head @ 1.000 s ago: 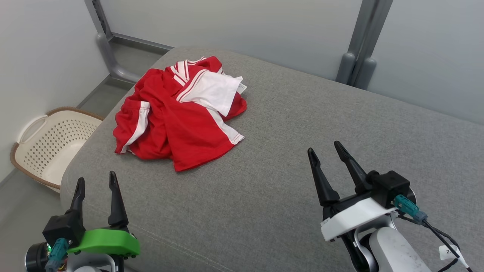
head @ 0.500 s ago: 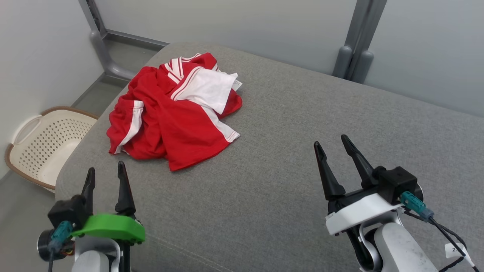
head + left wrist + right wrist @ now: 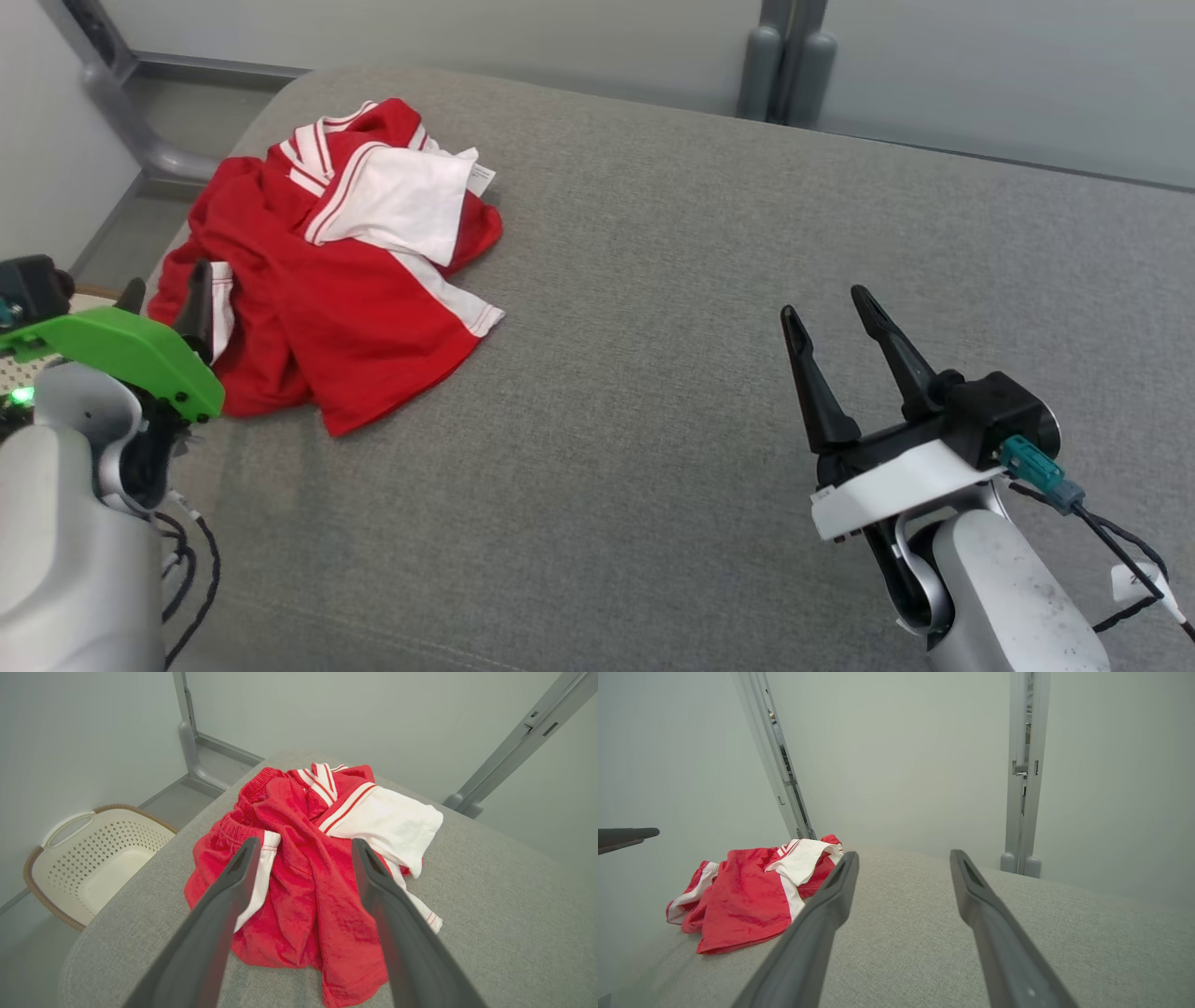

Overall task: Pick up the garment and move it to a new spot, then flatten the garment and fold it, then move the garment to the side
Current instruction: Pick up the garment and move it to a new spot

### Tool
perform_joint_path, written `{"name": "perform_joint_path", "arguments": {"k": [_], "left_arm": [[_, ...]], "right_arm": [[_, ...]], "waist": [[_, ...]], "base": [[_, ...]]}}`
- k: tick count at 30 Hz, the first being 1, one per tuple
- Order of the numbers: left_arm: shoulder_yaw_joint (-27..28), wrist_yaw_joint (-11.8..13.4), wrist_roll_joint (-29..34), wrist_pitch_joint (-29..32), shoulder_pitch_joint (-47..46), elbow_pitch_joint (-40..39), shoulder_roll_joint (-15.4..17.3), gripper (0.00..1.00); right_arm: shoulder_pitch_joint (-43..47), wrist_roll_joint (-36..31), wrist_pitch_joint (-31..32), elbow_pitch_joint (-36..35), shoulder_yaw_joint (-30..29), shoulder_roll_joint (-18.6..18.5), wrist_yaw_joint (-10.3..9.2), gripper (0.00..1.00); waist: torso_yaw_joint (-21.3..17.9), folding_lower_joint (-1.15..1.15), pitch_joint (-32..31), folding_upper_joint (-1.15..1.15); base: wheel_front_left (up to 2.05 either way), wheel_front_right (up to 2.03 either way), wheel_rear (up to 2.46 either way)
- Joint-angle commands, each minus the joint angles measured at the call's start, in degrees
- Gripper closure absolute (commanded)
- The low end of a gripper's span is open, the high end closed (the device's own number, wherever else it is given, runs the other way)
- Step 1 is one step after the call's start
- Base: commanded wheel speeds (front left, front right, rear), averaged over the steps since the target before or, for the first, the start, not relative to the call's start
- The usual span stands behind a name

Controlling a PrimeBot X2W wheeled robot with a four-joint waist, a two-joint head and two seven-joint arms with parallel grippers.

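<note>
The garment [image 3: 317,271], crumpled red shorts with white stripes and a white panel, lies in a heap at the far left of the grey padded surface [image 3: 672,280]. My left gripper [image 3: 163,289], on its green mount, is open and raised just before the heap's near left edge. In the left wrist view its fingers frame the garment [image 3: 303,896] a little way off, and the left gripper [image 3: 306,841] holds nothing. Well to the right of the garment, my right gripper [image 3: 825,303] hovers open and empty over bare fabric. In the right wrist view the garment [image 3: 747,896] lies to the left of the right gripper [image 3: 903,854].
A cream perforated laundry basket [image 3: 93,858] sits on the floor beyond the surface's left edge. Grey metal posts [image 3: 789,56] stand against the back wall, and a bent tube [image 3: 131,140] stands at the far left corner. The surface's rounded left edge runs close beside the garment.
The head camera has swung, shifting the whole picture. My left gripper has moved forward to the garment's near left edge. The right gripper has moved a little to the right, open.
</note>
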Motion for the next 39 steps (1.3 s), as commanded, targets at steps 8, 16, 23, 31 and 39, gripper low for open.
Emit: {"name": "perform_joint_path", "arguments": {"k": [8, 16, 23, 31, 39], "left_arm": [[-0.78, -1.05, -6.5, 11.51, -9.17, 6.96, 5.29, 0.0], [-4.07, -1.06, -8.61, 17.36, -15.2, 12.95, 9.15, 0.0], [-4.08, -1.08, -10.32, 17.86, -17.97, 20.7, 11.08, 0.0], [-4.56, -1.08, -10.83, 14.59, -19.94, 26.42, 11.35, 0.0], [-8.24, -1.09, -11.82, 12.78, -19.69, 25.85, 12.16, 1.0]], "right_arm": [[-3.55, -0.6, -0.16, -1.15, 0.13, -1.03, 0.0, 0.0], [-6.5, -0.81, -0.16, -2.2, 0.7, -1.11, 0.0, 0.0], [-7.95, -0.58, -0.17, -2.65, 1.06, -0.78, 0.0, 0.0], [-8.67, -0.75, -0.16, -2.85, 1.24, -0.51, 0.0, 0.0], [-7.44, -1.13, -0.16, -2.22, 0.81, -0.17, 0.0, 0.0]], "waist": [[-10.39, 0.0, 9.02, 0.0], [-16.62, 0.0, 14.19, 0.0], [-20.43, 0.0, 16.86, 0.0], [-22.05, 0.0, 17.75, 0.0], [-21.21, 0.0, 15.48, 0.0]], "base": [[0.0, 0.0, 0.0], [0.0, 0.0, 0.0], [0.0, 0.0, 0.0], [0.0, 0.0, 0.0], [0.0, 0.0, 0.0]]}}
